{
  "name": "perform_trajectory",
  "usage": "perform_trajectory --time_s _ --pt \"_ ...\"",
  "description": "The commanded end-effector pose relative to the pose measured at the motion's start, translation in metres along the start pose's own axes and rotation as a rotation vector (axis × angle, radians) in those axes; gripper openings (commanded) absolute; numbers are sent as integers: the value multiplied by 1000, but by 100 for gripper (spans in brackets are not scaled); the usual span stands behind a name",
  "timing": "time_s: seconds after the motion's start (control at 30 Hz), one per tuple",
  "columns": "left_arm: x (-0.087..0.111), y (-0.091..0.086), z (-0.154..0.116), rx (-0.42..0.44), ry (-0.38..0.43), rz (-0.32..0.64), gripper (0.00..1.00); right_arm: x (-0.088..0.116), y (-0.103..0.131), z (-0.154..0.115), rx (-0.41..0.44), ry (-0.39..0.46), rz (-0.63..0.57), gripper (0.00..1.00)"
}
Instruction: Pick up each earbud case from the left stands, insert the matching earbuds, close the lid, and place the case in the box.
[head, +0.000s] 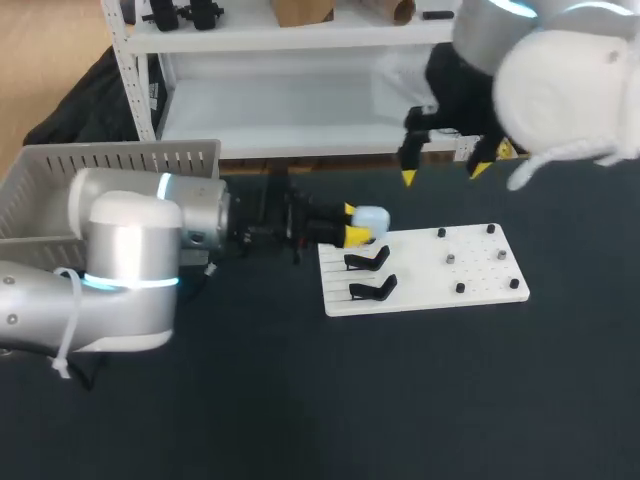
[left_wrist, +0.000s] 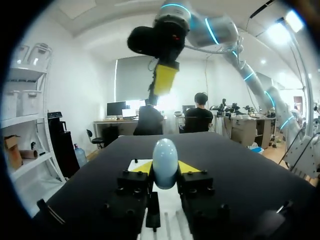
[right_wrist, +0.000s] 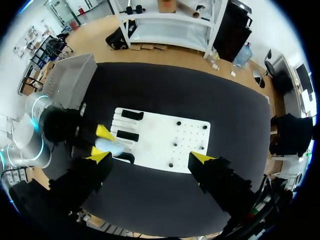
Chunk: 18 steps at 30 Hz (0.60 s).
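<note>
1. As seen from the head view, nearest at the left: grey left arm (head: 130, 270), stretched low over the dark desk (head: 300, 400) toward a white board (head: 425, 295).
2. Left jaws closed on a pale-blue earbud case (head: 370, 218), gripping it from two sides with the yellow fingertips (head: 352, 237). In the left wrist view, same earbud case (left_wrist: 165, 160) egg-shaped and upright between those fingertips (left_wrist: 142, 167), rounded end up.
3. Held at the board's far left corner; lifted clear of the board and any stand beneath.
4. On the board's left part, nearer than the case: two black stands (head: 367, 260), one behind the other. From the right wrist view, three black stands (right_wrist: 127, 136) in a row, with the case (right_wrist: 107, 146) just beside them at the board's (right_wrist: 165, 145) edge.
5. On the board's right part: several small dark items (head: 460, 288) spread well apart, too small to identify.
6. Farther back at the left, behind the left arm: grey slatted box (head: 120, 160), at the desk's far left corner.
7. Farthest and highest: right arm (head: 560, 80), entering from the upper right, hanging above the desk's far edge. Right jaws open wide, yellow fingertips (head: 408, 178) well apart, gripping nothing. In the right wrist view, looking straight down with the board between the two fingertips (right_wrist: 99, 157).
</note>
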<state>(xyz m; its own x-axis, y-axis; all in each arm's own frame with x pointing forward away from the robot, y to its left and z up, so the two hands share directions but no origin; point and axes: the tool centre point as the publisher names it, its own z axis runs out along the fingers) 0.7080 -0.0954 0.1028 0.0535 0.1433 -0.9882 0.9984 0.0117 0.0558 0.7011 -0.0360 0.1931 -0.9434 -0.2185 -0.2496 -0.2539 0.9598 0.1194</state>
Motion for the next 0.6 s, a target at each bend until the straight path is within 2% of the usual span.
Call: perform_trajectory --time_s 0.03,0.37,0.6 --pt "-19 -9 -42 -97 31 27 0 39 -12 -17 1 -190 25 100" --pt "-33 18 -128 -309 156 54 0 41 -15 -18 2 -193 33 100" --pt "-29 47 -180 -443 271 32 0 41 -15 -18 2 -193 33 100"
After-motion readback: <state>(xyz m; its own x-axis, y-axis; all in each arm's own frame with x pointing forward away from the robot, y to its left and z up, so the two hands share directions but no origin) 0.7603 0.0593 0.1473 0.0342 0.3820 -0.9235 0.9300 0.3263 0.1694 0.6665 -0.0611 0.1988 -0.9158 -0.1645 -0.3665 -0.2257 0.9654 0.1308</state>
